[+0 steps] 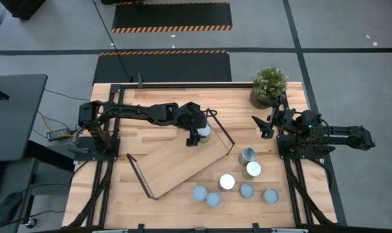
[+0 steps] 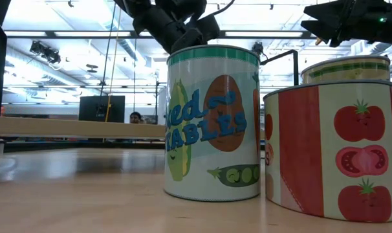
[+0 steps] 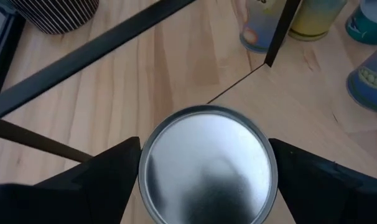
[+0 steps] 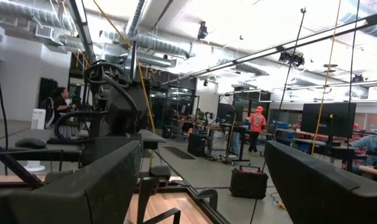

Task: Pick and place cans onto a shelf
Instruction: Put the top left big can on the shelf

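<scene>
Nearest the low camera stand two labelled metal cans on the wooden surface (image 1: 144,213): a short can printed with red tomatoes (image 2: 335,152) and, beside it, a taller can with a green rim and pictures of vegetables (image 2: 213,123).

From above, the long light-wood shelf board with thin black wire end frames (image 1: 176,158) lies at an angle on the surface. The left gripper (image 1: 197,134) is over the shelf's far end, its fingers (image 3: 95,186) standing apart on either side of a shiny silver-topped can (image 3: 207,165) that rests on the board. Whether the fingers press the can's sides cannot be told; they sit just beside its rim.

Seven more round-topped cans (image 1: 238,181) cluster on the surface near the shelf's right end, their tops silver, whitish or pale grey-blue.

The right gripper (image 1: 264,125) waits near the small potted green plant (image 1: 268,84) at the far right corner, fingers (image 4: 76,186) apart and holding nothing, pointing out across the room, where people show in the distance.
</scene>
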